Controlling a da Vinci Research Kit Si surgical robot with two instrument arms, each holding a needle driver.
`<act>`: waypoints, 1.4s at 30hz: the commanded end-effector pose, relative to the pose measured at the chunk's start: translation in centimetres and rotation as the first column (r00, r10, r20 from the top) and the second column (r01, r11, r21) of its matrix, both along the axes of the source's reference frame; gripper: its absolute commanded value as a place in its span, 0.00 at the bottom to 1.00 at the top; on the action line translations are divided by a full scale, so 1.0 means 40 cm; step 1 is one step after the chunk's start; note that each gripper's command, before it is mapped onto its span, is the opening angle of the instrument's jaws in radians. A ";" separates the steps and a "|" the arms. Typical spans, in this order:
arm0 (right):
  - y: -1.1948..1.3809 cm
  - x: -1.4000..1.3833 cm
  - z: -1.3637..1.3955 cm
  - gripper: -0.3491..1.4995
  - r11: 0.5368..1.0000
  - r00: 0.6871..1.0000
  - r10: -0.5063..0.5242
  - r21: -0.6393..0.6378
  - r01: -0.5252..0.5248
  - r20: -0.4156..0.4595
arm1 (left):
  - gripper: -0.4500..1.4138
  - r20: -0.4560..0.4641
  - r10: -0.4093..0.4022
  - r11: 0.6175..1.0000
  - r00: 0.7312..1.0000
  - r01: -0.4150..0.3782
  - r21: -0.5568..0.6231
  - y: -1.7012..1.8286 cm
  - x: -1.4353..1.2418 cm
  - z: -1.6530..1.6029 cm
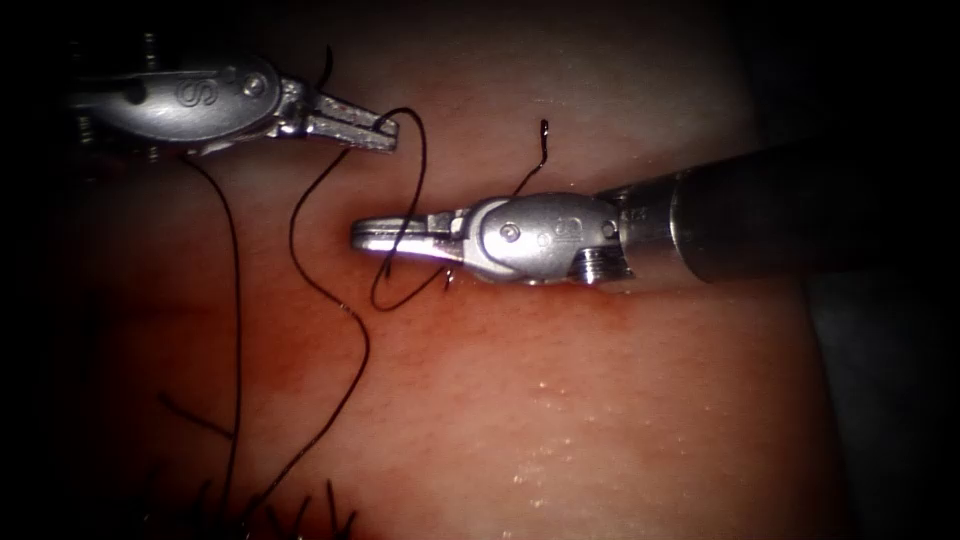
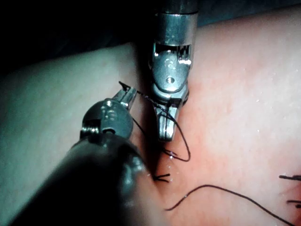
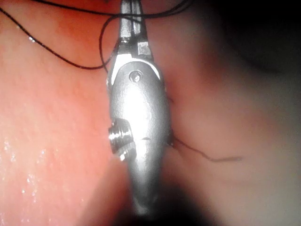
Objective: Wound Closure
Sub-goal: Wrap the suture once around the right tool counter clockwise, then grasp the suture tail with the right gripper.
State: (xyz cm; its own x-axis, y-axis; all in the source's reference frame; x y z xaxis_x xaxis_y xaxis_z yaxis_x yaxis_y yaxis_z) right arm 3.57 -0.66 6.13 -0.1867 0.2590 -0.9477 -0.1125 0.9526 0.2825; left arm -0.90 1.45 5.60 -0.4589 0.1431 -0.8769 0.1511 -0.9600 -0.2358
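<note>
So the left tool (image 1: 385, 132) sits at the far left of the endoscope view, jaws pinched together on the thread (image 1: 300, 235). The thread leaves the jaw tips as a loop that arcs right and drops down toward the right tool (image 1: 365, 233), which lies roughly in the middle of the scene with its shaft coming in from the right. The loop crosses over the right tool's jaws and curls under them before coming back up, so the thread is draped around those jaws rather than gripped, as far as I can see. The right tool's jaws look closed, tips together, with nothing obviously held between them.

Another strand runs from the left tool's jaws down and left, then snakes toward the near edge, where several short cut ends of thread (image 1: 300, 515) stick up from the tissue (image 1: 620, 400). A separate long strand hangs down the far left side from under the left tool. A short tail of thread (image 1: 535, 165) pokes up just behind the right tool's wrist.

In the left wrist view the left tool (image 2: 126, 94) has its jaws clamped on the thread, and the right tool (image 2: 165, 132) points down at the tissue with the loop around it. The right wrist view has the right tool (image 3: 130, 21) with thread crossing its jaws.

Can't spot the needle anywhere, so I can't tell where it is. Red fluid (image 1: 330, 350) stains the tissue under the loop.
</note>
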 end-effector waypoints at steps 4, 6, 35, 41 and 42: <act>-0.0013 0.0030 0.0000 0.00 0.999 0.999 -0.018 0.039 0.020 -0.032 | 0.00 -0.011 0.004 1.000 1.000 -0.004 -0.003 0.0007 -0.0023 0.0054; -0.0019 0.0028 -0.0010 0.00 0.997 0.999 -0.025 0.065 0.027 -0.045 | 0.00 -0.017 -0.005 1.000 1.000 0.005 0.011 0.0012 -0.0023 0.0086; -0.0012 -0.0141 -0.0040 0.14 0.696 0.777 0.571 0.346 -0.629 0.266 | 0.00 -0.010 0.017 0.992 1.000 -0.015 0.128 -0.0177 -0.0098 0.0364; -0.0030 -0.0137 -0.0004 0.47 0.510 0.734 0.588 0.549 -0.663 0.340 | 0.00 0.002 0.022 0.992 1.000 -0.022 0.124 -0.0198 -0.0126 0.0364; -0.0034 -0.0137 0.0003 0.52 0.476 0.722 0.598 0.570 -0.670 0.348 | 0.00 0.003 0.023 0.992 1.000 -0.023 0.122 -0.0201 -0.0130 0.0365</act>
State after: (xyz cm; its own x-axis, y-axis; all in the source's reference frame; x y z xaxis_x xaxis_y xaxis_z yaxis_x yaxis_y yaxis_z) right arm 2.91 -0.77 6.12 -0.4889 0.6213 -0.6123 -0.6748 0.1755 0.7169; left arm -1.38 0.63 7.00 -0.4605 0.2385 -0.8550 0.1758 -0.9196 -0.3513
